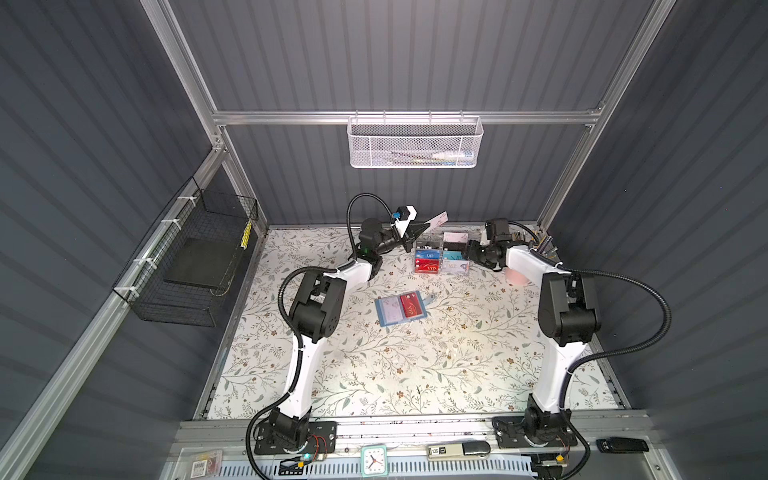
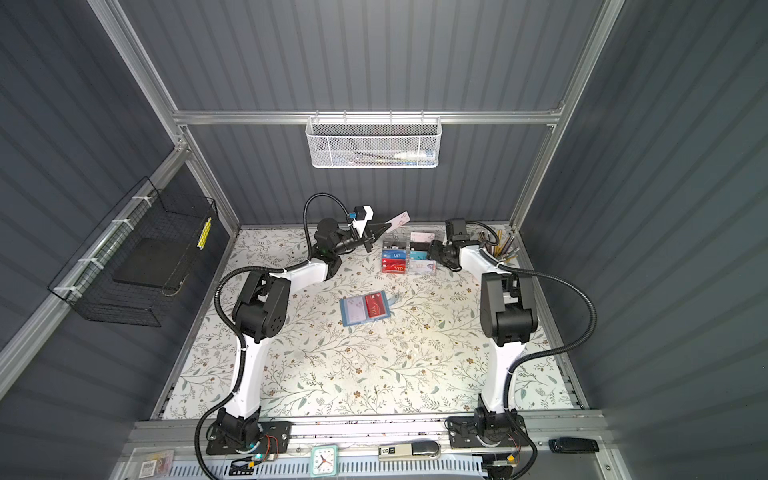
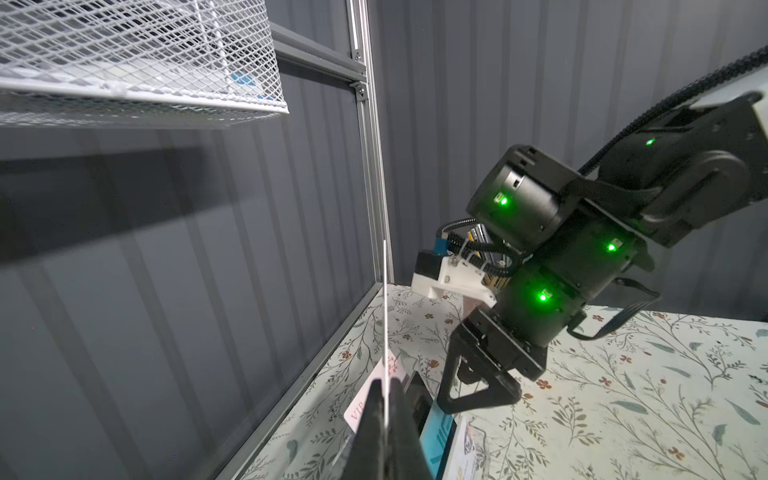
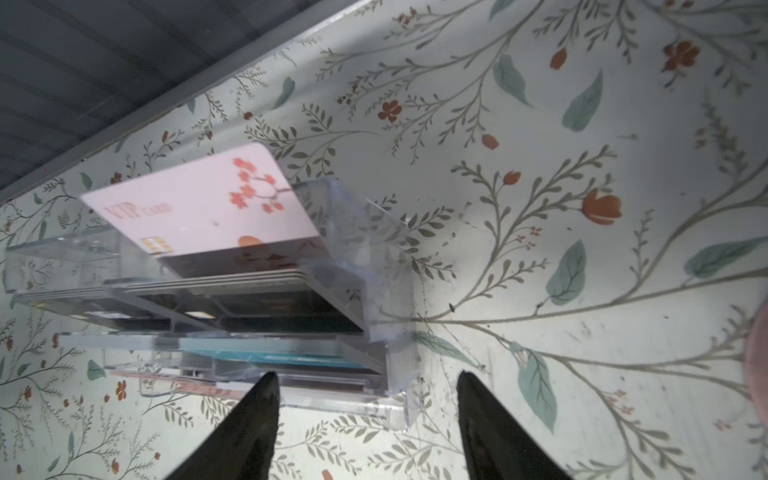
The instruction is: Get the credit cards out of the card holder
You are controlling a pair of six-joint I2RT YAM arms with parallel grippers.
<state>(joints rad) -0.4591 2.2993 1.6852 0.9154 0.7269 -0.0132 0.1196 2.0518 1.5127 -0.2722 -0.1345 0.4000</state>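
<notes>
The card holder (image 1: 379, 312) (image 2: 343, 309) lies open on the floral table in both top views. A red credit card (image 1: 410, 307) (image 2: 375, 306) and a pale one (image 1: 389, 311) sit in its sleeves. My left gripper (image 1: 424, 227) (image 3: 386, 384) is shut on a white credit card (image 1: 439, 219) (image 3: 386, 316), raised in the air over the back of the table. The left wrist view shows that card edge on. My right gripper (image 1: 467, 249) (image 4: 368, 380) is open at the right end of the clear acrylic rack (image 1: 442, 257) (image 4: 365, 291), holding nothing.
The rack holds several cards, among them a pink-white VIP card (image 4: 199, 208) in its rear tier. A pen cup (image 1: 544, 245) stands at the back right. A white mesh basket (image 1: 415, 143) hangs on the back rail, a black wire basket (image 1: 187, 266) on the left wall.
</notes>
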